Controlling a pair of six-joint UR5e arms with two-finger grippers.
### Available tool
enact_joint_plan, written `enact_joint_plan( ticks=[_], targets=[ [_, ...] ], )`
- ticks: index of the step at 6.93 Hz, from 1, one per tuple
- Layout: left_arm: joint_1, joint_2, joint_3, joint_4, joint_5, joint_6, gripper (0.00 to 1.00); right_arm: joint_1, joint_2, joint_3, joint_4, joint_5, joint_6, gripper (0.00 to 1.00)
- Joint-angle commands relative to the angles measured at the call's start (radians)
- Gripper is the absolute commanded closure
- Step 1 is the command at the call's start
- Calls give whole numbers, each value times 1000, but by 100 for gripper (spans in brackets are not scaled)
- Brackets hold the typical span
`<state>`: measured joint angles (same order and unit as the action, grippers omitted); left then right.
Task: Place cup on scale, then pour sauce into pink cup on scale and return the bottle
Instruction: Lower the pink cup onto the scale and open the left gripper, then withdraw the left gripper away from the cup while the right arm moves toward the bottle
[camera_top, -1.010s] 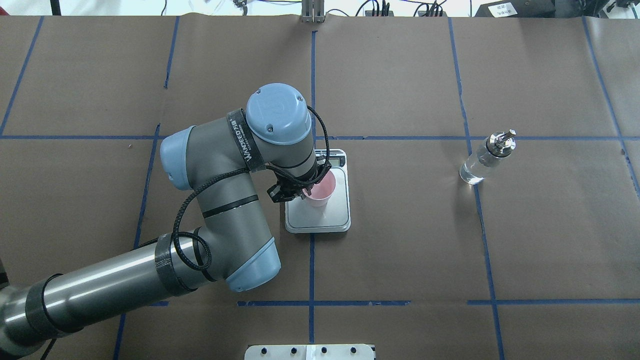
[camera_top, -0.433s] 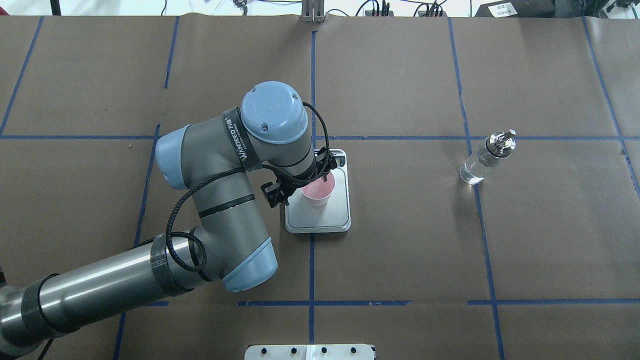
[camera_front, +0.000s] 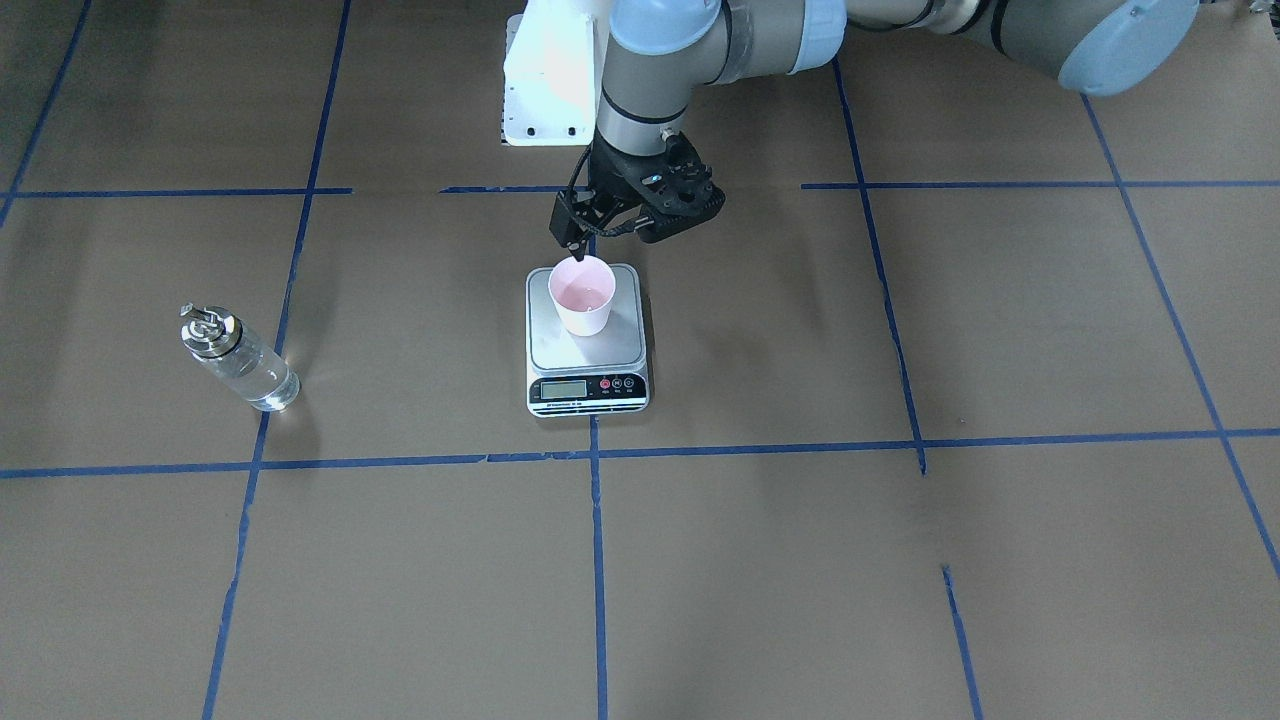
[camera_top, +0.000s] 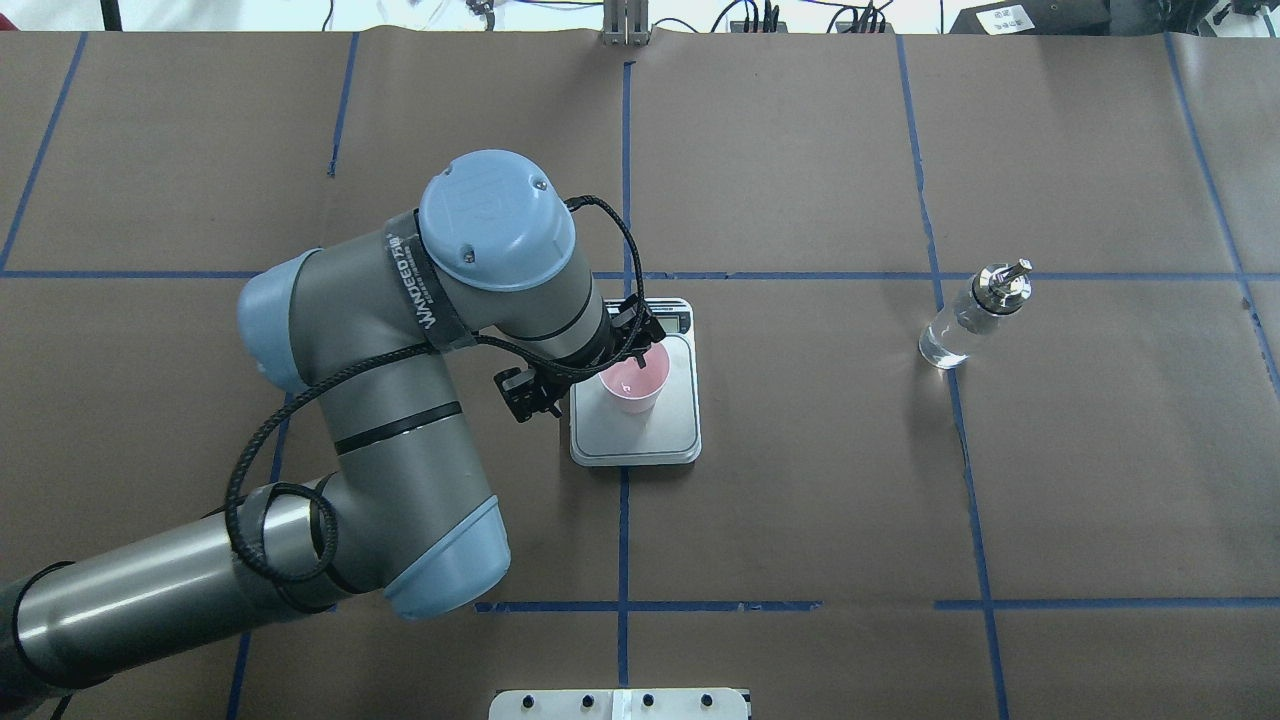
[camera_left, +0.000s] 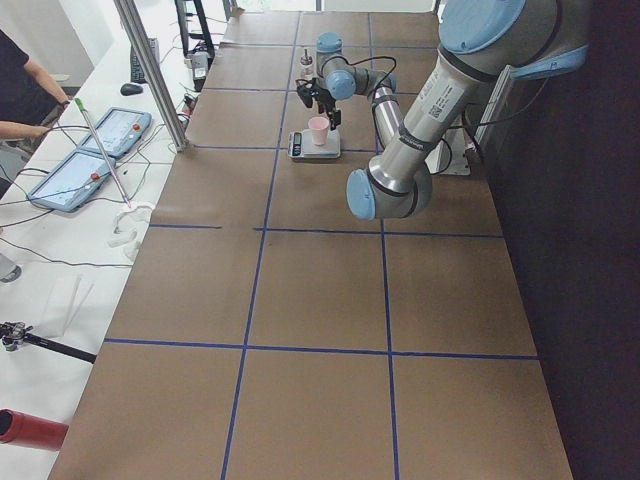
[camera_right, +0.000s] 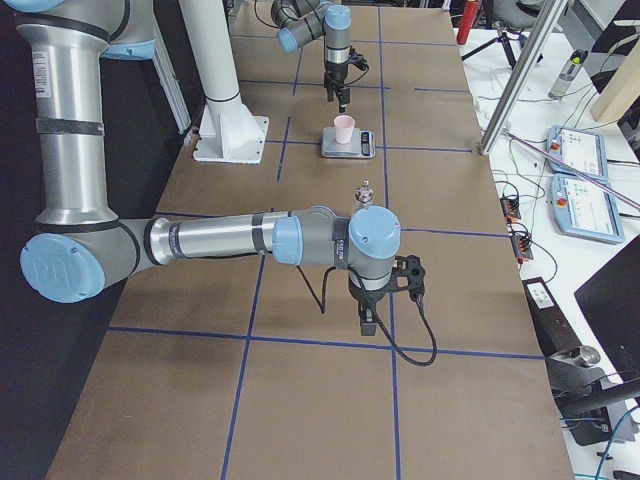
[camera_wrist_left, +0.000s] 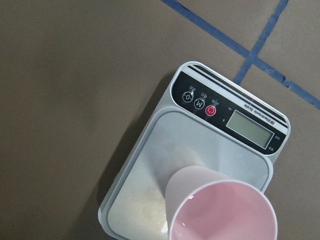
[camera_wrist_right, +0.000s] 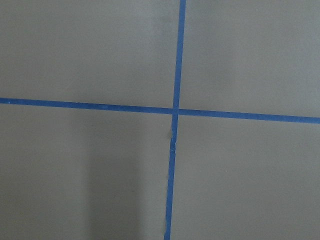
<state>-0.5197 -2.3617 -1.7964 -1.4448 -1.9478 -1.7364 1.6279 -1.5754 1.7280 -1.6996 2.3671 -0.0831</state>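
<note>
1. The left gripper (camera_front: 578, 240) has let go of the cup (camera_front: 583, 295). Its jaws are parted and hold nothing, and one fingertip hangs just above the cup's far rim without touching it.
2. The cup stands upright by itself near the middle of the scale (camera_front: 590, 388) platform, behind the display and buttons. The left wrist view shows it free, with no finger around it.
3. I judge the first step, cup on scale, to be done. Pouring and putting the bottle back are still to do.
4. The bottle (camera_front: 238, 360) stands upright on the table (camera_front: 900, 550), well apart from the scale on the robot's right side, and nothing is touching it.
5. The right gripper (camera_right: 368, 322) hangs above bare brown paper and a blue tape cross (camera_wrist_right: 174, 111), on the near side of the bottle in the right-hand side view. I cannot tell whether its jaws are wide or narrow.
6. One second ago the left gripper was low against the left part of the cup's rim. Now, in the overhead view, the wrist looms larger and sits further left, so the arm is lifting and drawing back.
7. The cup, scale and bottle keep the places they had a second ago.
8. The left arm needs to move away from the scale so the bottle can be brought over the cup.
</note>
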Motion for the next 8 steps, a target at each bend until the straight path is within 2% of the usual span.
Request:
enact_joint_plan(
  ticks=[1, 2, 3, 4, 5, 6, 7, 8],
  targets=[
    [-28, 28, -182, 169, -19, 157, 0, -2, -14, 16, 4, 14, 0, 0],
    [-81, 29, -236, 252, -52, 276, 0, -2, -17, 19, 5, 49, 2, 0],
    [-147, 44, -263, 308, -54, 390, 0, -2, -35, 86, -8, 60, 3, 0],
    [-207, 89, -271, 308, -54, 487, 0, -37, -82, 236, -40, 51, 120, 0],
    [-268, 140, -302, 311, -56, 600, 0, -125, -136, 407, -61, 46, 299, 0],
    [-320, 195, -340, 313, -57, 700, 0, -205, -140, 491, -61, 38, 419, 0],
    [-366, 249, -365, 313, -68, 804, 0, -315, -134, 563, -60, 0, 565, 0],
    [-432, 292, -374, 313, -100, 913, 0, -453, -133, 655, -55, -144, 762, 0]
  ],
)
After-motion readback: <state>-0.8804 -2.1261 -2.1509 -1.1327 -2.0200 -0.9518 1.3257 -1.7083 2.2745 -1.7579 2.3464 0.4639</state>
